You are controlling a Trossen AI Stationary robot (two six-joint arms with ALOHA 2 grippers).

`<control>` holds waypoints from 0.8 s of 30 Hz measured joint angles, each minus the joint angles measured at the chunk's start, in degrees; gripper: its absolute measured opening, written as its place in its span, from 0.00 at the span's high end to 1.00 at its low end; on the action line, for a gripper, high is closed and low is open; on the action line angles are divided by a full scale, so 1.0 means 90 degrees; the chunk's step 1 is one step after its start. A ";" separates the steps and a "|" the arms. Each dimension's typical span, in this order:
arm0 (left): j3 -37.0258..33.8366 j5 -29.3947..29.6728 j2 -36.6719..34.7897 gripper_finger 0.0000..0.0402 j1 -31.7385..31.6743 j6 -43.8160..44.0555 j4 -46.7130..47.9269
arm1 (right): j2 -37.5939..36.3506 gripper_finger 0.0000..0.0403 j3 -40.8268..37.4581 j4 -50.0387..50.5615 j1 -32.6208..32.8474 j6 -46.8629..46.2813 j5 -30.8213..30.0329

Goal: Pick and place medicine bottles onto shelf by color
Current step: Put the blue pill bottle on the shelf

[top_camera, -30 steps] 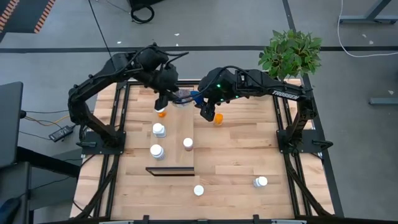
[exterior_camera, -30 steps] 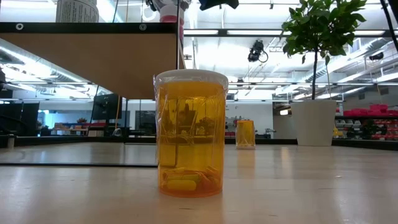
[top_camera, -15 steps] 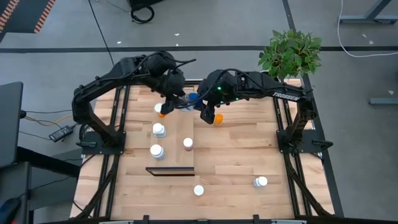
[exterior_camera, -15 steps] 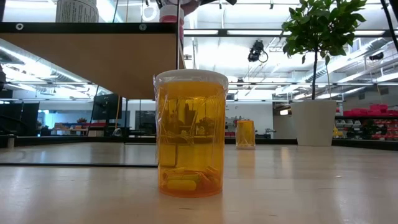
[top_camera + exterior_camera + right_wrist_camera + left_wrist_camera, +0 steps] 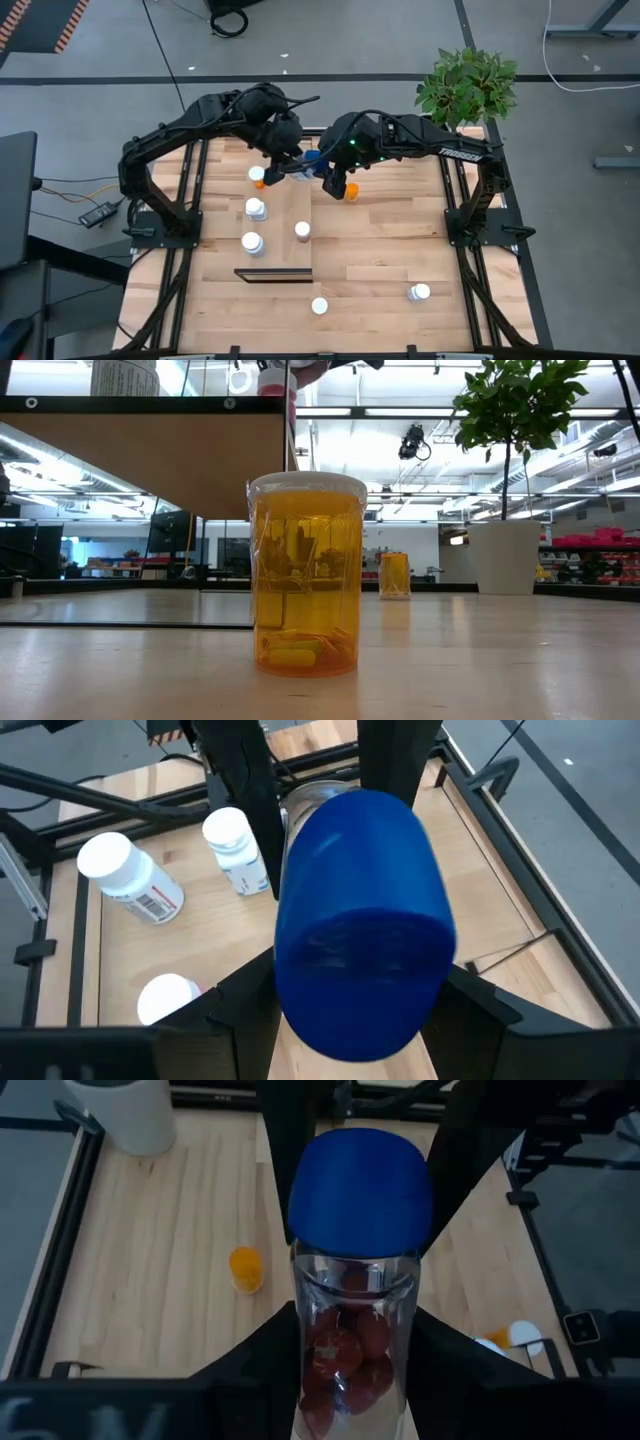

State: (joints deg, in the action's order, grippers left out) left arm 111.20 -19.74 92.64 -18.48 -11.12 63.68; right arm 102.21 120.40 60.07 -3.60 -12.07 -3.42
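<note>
A clear bottle with a blue cap and dark-red pills hangs in the air between my two grippers, over the far end of the light-wood shelf. My left gripper is shut on it, and so is my right gripper. Two white bottles and a pink one stand on the shelf. An orange bottle stands by the shelf's far left corner. Another orange bottle stands on the table under my right arm. My left gripper pinches the bottle's clear body between its two fingers, coming at a slant from the table's left. The bottle is lifted clear, lying about level, its cap away from this gripper. My right gripper pinches the bottle's blue cap between its two fingers, coming from the table's right. The clear body sticks out beyond the cap toward my left gripper.
Two white-capped bottles sit near the table's front edge. One orange bottle stands close before the low camera. A potted plant stands at the far right corner. The shelf's dark frame is at its near end.
My left gripper has gone toward the table's right edge, a little way, still holding the blue-capped bottle's clear body. My right gripper has kept almost still.
</note>
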 joint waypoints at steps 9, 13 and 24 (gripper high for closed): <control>0.0000 -0.0008 -0.0006 0.64 -0.0005 0.0258 -0.0370 | 0.0000 0.47 0.0000 0.0024 -0.0002 -0.0095 0.0027; 0.0002 -0.0042 -0.0017 0.63 -0.0002 0.0403 -0.0670 | 0.0027 0.47 -0.0007 0.0000 0.0000 -0.0187 0.0087; 0.0002 -0.0052 -0.0017 0.64 0.0017 0.0768 -0.1035 | 0.0002 0.47 -0.0002 0.0011 -0.0002 -0.0253 0.0083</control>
State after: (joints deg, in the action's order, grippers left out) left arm 111.22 -20.21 92.49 -18.32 -4.21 54.36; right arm 102.24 120.38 60.17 -3.62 -14.35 -2.67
